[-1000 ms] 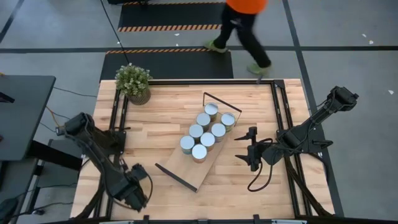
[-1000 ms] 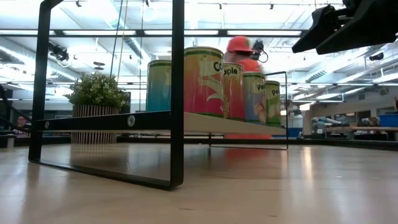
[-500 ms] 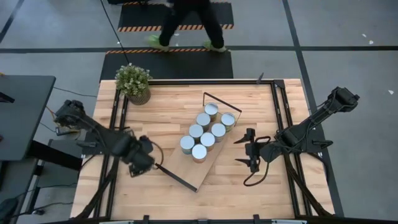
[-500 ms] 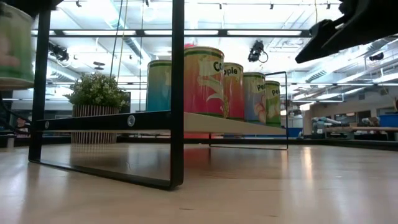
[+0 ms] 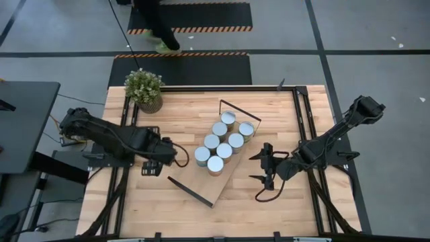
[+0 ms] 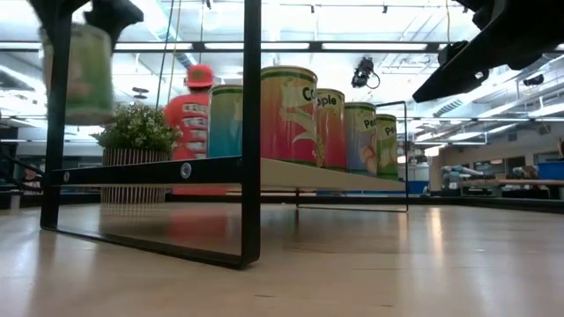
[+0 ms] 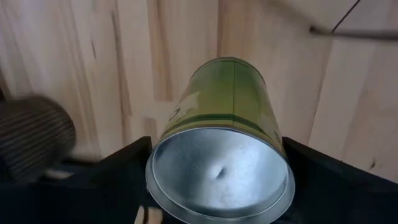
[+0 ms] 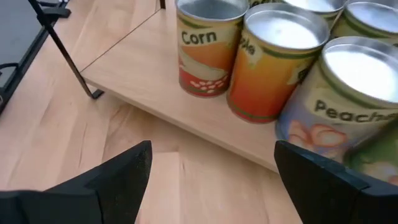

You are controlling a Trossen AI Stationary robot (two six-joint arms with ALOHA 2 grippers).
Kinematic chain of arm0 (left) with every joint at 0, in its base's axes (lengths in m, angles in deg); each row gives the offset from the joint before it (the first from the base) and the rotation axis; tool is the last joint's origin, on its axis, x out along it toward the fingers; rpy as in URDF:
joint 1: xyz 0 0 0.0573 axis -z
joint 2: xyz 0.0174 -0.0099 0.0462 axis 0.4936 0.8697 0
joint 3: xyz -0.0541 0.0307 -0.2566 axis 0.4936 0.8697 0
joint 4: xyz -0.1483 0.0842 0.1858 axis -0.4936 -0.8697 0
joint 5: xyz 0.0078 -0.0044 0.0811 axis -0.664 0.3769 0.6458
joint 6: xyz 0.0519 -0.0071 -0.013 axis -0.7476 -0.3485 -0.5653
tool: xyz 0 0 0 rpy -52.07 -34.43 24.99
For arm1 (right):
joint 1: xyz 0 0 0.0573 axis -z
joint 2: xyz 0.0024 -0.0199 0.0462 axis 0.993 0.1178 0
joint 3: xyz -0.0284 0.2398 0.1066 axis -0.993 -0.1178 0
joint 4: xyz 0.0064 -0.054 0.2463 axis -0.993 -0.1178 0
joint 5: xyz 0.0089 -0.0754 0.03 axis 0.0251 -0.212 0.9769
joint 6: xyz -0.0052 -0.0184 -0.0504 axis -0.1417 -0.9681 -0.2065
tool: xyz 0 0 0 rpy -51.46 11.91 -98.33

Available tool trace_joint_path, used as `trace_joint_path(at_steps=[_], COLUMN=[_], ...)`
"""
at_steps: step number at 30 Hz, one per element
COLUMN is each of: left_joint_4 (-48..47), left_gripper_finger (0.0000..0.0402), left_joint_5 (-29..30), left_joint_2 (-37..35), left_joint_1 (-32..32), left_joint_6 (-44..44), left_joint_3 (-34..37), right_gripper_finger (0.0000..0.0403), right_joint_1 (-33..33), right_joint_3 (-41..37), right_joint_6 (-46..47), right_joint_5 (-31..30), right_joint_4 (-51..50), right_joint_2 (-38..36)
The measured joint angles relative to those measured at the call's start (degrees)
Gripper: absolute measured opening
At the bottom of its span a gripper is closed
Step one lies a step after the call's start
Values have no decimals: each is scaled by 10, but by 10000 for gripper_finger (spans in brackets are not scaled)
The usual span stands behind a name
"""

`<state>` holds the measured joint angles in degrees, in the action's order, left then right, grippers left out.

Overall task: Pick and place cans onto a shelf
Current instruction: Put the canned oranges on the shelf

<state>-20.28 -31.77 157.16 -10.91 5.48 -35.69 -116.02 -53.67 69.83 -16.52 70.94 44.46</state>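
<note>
The left end effector (image 5: 153,163) grips a green can (image 7: 219,140) up off the desk (image 5: 175,117), ready for the shelf (image 5: 216,180). The right end effector (image 5: 263,168) waits near the shelf, spread wide and holding nothing.

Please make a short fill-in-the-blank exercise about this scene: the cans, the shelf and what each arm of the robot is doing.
1. The number of cans standing on the shelf is ____.
2. The green can is held in the air by the ____ gripper.
3. The right gripper, beside the shelf, holds ____.
4. At the far corner of the table stands a potted ____.

Missing words: eight; left; nothing; plant
</note>
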Motion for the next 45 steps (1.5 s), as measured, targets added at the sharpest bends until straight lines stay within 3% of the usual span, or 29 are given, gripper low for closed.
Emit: trace_joint_path(at_steps=[5, 11, 15, 20, 28, 36, 45], left_joint_4=[46, 119, 113, 112, 111, 114, 139], left_gripper_finger=[329, 329, 330, 330, 330, 330, 330], left_joint_5=[13, -8, -17, -81, -111, -171, -112], left_joint_2=[0, 17, 47, 84, 144, 216, 236], left_joint_1=[-10, -9, -12, -23, -51, -61, -50], left_joint_6=[-49, -42, -11, 47, 124, 227, 272], left_joint_3=[-45, -60, -60, -60, -123, -131, -131], right_gripper_finger=[346, 346, 346, 346, 346, 346, 346], right_joint_1=[-12, -33, -45, -46, -45, -44, -34], right_joint_3=[0, 0, 6, 8, 8, 8, 8], right_joint_6=[14, 34, 36, 40, 34, 6, -35], right_joint_5=[-8, -40, -64, -69, -70, -70, -67], right_joint_4=[40, 42, 41, 39, 35, 32, 30], right_joint_2=[31, 33, 33, 33, 33, 33, 33])
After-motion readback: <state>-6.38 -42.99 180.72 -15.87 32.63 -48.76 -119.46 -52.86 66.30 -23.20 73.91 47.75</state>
